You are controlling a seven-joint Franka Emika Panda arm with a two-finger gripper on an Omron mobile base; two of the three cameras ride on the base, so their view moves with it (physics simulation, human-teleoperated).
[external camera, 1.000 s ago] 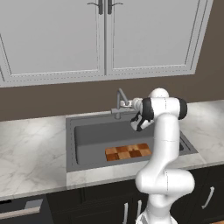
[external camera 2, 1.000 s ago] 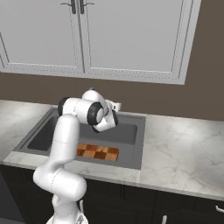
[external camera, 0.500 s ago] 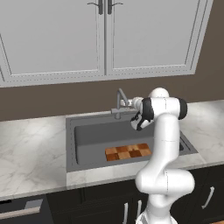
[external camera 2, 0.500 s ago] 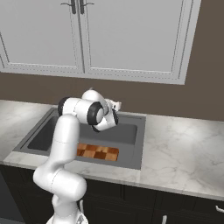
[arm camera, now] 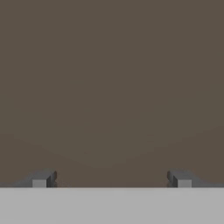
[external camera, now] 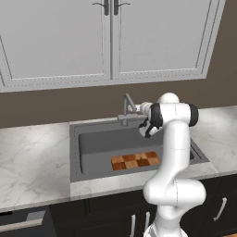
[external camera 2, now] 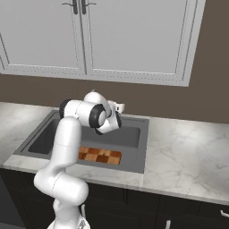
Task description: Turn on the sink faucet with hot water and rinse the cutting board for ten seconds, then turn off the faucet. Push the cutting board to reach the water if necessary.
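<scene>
The grey sink faucet [external camera: 125,109] stands at the back rim of the dark sink [external camera: 74,152], and no water shows at its spout. My gripper [external camera: 138,110] hovers just right of the faucet at spout height, pointing at the back wall. In the hand view the gripper [arm camera: 111,181] is open, with only brown wall between the fingertips [arm camera: 42,180]. The checkered cutting board [external camera: 135,161] lies flat on the basin floor at the front right. From the right base view I see the board [external camera 2: 99,155] in the sink [external camera 2: 142,150] below the gripper [external camera 2: 120,107].
Marble counter [external camera: 32,157] runs left of the sink and also to its right [external camera 2: 188,152]. White cupboard doors [external camera: 111,41] hang above the brown back wall [arm camera: 112,87]. Dark base cabinets [external camera: 102,215] sit below the counter's front edge.
</scene>
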